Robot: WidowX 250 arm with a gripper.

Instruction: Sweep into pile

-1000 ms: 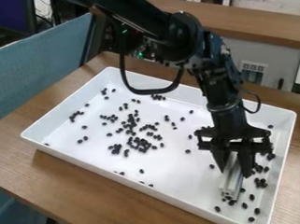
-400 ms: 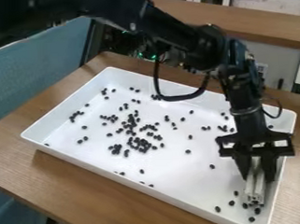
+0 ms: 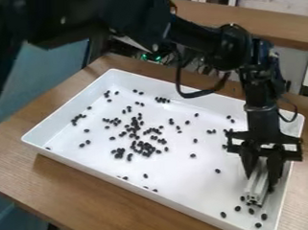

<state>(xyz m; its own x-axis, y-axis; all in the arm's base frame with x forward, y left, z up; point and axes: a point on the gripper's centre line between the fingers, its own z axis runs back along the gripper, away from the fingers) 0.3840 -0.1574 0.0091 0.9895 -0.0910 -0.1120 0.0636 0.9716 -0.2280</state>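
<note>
- At the right end of a white tray (image 3: 191,177), a black gripper (image 3: 263,179) hangs down from the robot arm (image 3: 224,46), which comes in from the upper left.
- The fingers are pinching a pale, grooved metal bar (image 3: 256,184) between them; it slants, its upper part between the fingers and its lower end down near the tray's floor.
- Small, dark, bean-like pieces (image 3: 148,147) lie scattered over the tray floor. The thickest group is left of the tray's middle, with looser clumps and single pieces around it.
- Near the bar's lower end, a few of the pieces lie spread out toward the tray's nearest corner.
- A short row of pieces sits close to the tray's far wall, and others lie just to the left of the gripper.
- The shallow tray, with raised walls, rests at an angle on a brown wooden table (image 3: 70,187).
- Behind the table runs a wooden ledge (image 3: 242,17).
</note>
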